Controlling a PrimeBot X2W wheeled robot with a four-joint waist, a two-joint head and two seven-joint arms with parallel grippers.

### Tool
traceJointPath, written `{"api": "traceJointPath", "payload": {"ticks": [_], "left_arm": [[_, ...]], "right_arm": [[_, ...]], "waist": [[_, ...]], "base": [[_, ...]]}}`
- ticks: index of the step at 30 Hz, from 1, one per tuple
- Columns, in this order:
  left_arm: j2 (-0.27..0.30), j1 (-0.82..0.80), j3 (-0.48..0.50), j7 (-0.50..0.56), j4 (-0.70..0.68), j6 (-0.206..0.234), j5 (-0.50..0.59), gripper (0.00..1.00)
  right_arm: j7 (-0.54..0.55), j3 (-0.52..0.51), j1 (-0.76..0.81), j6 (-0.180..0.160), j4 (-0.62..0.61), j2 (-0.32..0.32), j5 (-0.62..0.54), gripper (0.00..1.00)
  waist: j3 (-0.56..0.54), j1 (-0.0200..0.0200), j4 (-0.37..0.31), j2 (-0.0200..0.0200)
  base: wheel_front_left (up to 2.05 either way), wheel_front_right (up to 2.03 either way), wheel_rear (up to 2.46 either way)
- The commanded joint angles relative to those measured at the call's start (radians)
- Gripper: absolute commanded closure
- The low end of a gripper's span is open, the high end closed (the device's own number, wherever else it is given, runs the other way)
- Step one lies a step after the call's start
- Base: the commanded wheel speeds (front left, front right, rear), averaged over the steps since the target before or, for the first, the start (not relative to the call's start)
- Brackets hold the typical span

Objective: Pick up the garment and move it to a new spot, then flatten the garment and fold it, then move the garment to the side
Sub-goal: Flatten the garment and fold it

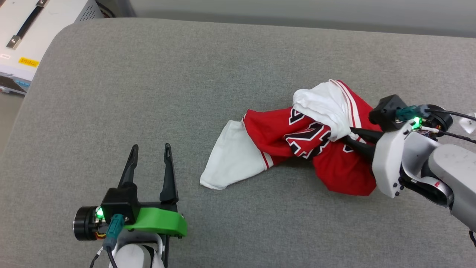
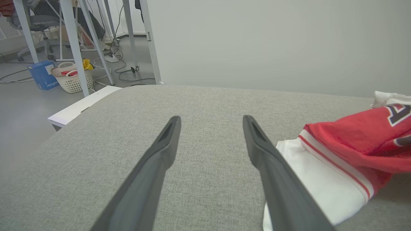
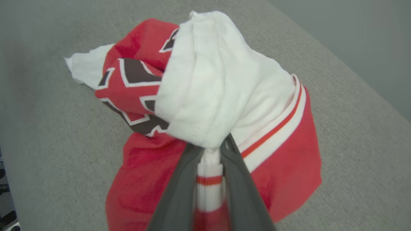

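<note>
Your right tool [image 3: 212, 147] was pinched narrow on a red-and-white striped edge of the garment [image 1: 334, 167]. The garment lay crumpled toward the right side of the grey desk [image 1: 148, 74], with one white sleeve [image 1: 230, 160] spread out to the left. Your left tool [image 1: 151, 147] stood wide and empty, left of that sleeve and apart from it.
</note>
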Motion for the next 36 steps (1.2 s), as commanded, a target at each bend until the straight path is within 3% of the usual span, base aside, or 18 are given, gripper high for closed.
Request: {"api": "traceJointPath", "payload": {"ticks": [1,8,10,15,19,23,34,35,36], "left_arm": [[-0.003,0.014,0.005,-0.006,0.000,-0.004,0.007,0.00],[-0.003,0.038,0.009,-0.006,0.001,-0.010,0.010,0.00],[-0.003,0.043,0.010,-0.006,0.002,-0.012,0.010,0.00],[-0.003,0.046,0.008,-0.006,0.008,-0.014,0.013,0.00],[-0.003,0.050,0.012,-0.006,0.009,-0.012,0.013,0.00],[-0.003,0.054,0.014,-0.006,0.012,-0.012,0.013,0.00],[-0.003,0.052,0.007,-0.006,0.025,-0.011,0.011,0.00],[-0.003,0.054,0.008,-0.006,0.026,-0.011,0.012,0.00],[-0.003,0.056,0.008,-0.006,0.027,-0.011,0.012,0.00]], "right_arm": [[-0.032,-0.024,0.034,-0.001,-0.007,-0.014,0.039,1.00],[-0.221,-0.220,0.214,-0.001,-0.004,-0.050,0.207,1.00],[-0.324,-0.332,0.325,-0.001,0.044,-0.048,0.327,1.00],[-0.382,-0.448,0.441,-0.001,0.150,-0.044,0.413,1.00],[-0.393,-0.621,0.524,-0.001,0.224,-0.005,0.480,1.00],[-0.394,-0.807,0.628,-0.001,0.302,0.053,0.477,1.00],[-0.394,-1.027,0.660,-0.001,0.567,0.176,0.405,1.00],[-0.394,-1.045,0.658,-0.001,0.571,0.181,0.387,0.75],[-0.394,-1.061,0.658,-0.001,0.570,0.181,0.365,0.62]], "waist": [[-0.031,0.0000,-0.025,0.0000],[-0.055,0.0000,-0.042,0.0000],[-0.058,0.0000,-0.047,0.0000],[-0.061,0.0000,-0.047,0.0000],[-0.062,0.0000,-0.048,0.0000],[-0.062,0.0000,-0.049,0.0000],[-0.073,0.0000,-0.050,0.0000],[-0.078,0.0000,-0.050,0.0000],[-0.081,0.0000,-0.049,0.0000]], "base": [[0.00,0.00,0.00],[0.00,0.00,0.00],[0.00,0.00,0.00],[0.00,0.00,0.00],[0.00,0.00,0.00],[0.00,0.00,0.00],[0.00,0.00,0.00],[0.00,0.00,0.00],[0.00,0.00,0.00]]}}
